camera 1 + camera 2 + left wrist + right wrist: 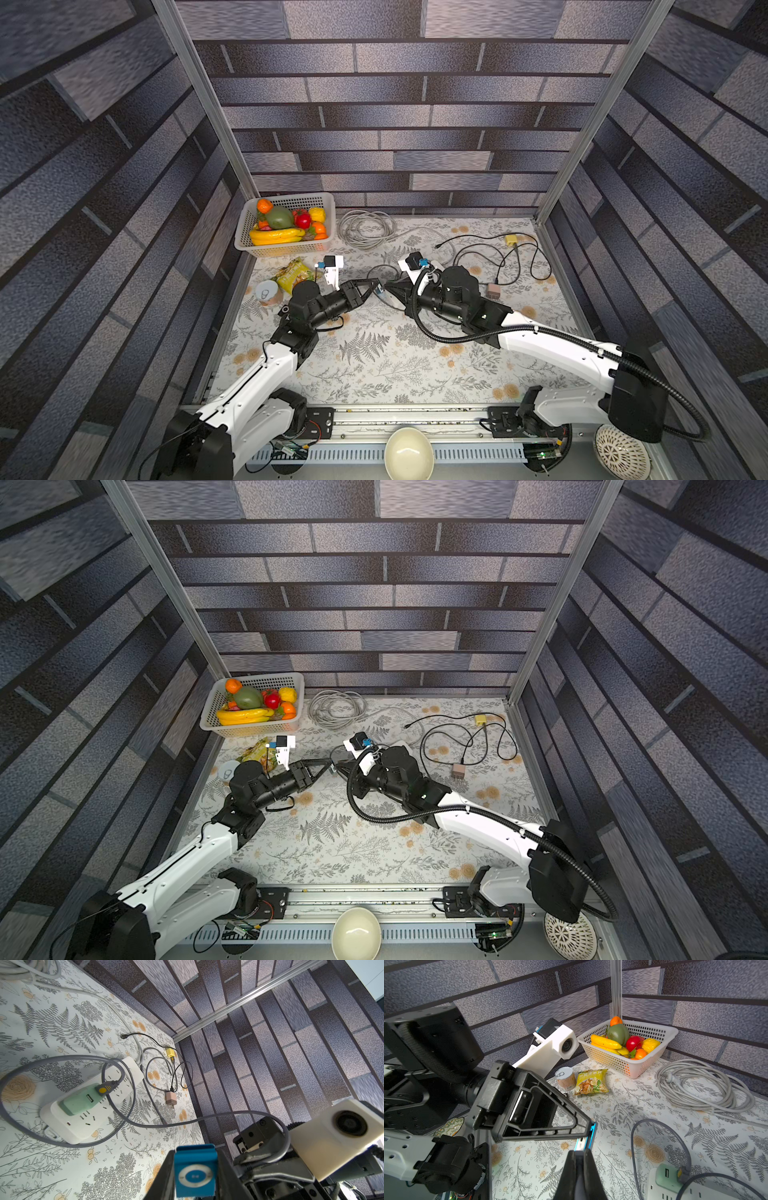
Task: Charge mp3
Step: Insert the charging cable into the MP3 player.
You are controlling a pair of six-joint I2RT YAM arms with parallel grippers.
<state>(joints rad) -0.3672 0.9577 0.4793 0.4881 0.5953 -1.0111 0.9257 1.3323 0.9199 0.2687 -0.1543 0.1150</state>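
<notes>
A small blue mp3 (195,1172) with a white control ring sits upright between the black fingers of my left gripper (195,1157), which is shut on it above the flowered tablecloth. In both top views the two grippers meet tip to tip at mid-table, left gripper (375,286) and right gripper (388,286). My right gripper (579,1154) is shut on the end of a grey cable (62,1059), right at the mp3's blue edge (590,1136). The cable loops back to a green charger (81,1101) plugged into a white power strip (68,1126). The cable's plug tip is hidden.
A white basket (291,200) of fruit stands at the back left, with a coiled white cord (365,228) beside it. A can (268,291) and a snack bag (295,274) lie left of my left arm. A yellow charger (511,239) and a pink charger (493,290) with black cables lie at the right.
</notes>
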